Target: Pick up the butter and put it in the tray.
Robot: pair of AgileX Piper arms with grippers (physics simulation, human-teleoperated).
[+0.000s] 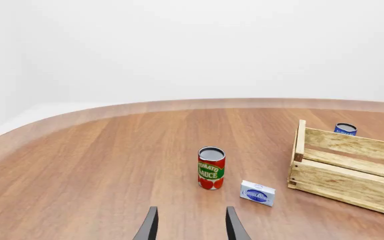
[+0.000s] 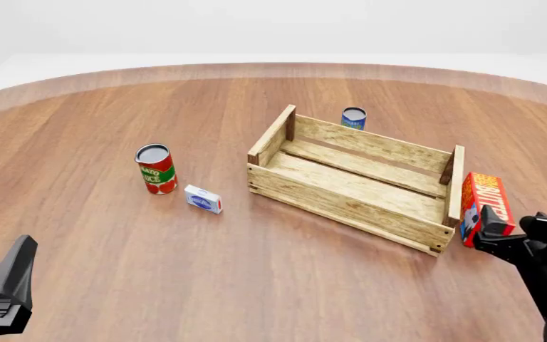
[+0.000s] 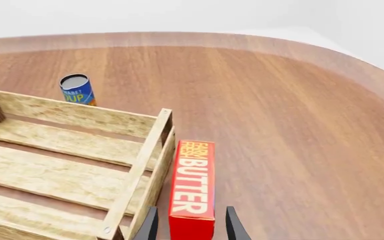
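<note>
1. Closest to the camera are the two tools: the left tool (image 2: 3, 288) sits low at the counter's near left edge, fingers spread wide with nothing between them.
2. Right tool (image 2: 503, 231) is over by the near right edge, and its fingers sit on either side of the near end of the butter (image 2: 483, 203), spread wide around it. Can't quite tell from the right wrist view if the pads are actually touching the carton.
3. Butter is standing on its long edge on the counter (image 2: 254, 285), just outside the tray (image 2: 350, 196), right up against the tray's right-hand end board. White "BUTTER" lettering faces up.
4. Tray is roughly mid-counter, turned at an angle, with only slats showing inside.
5. Left of the tray there's a tomato sauce can (image 2: 156, 169) standing upright, with a small white-and-blue box (image 2: 203, 199) lying just beside it on the tray side.
6. Blue soup can (image 2: 353, 117) is upright behind the tray, toward the far edge, close to its back slats.
</note>
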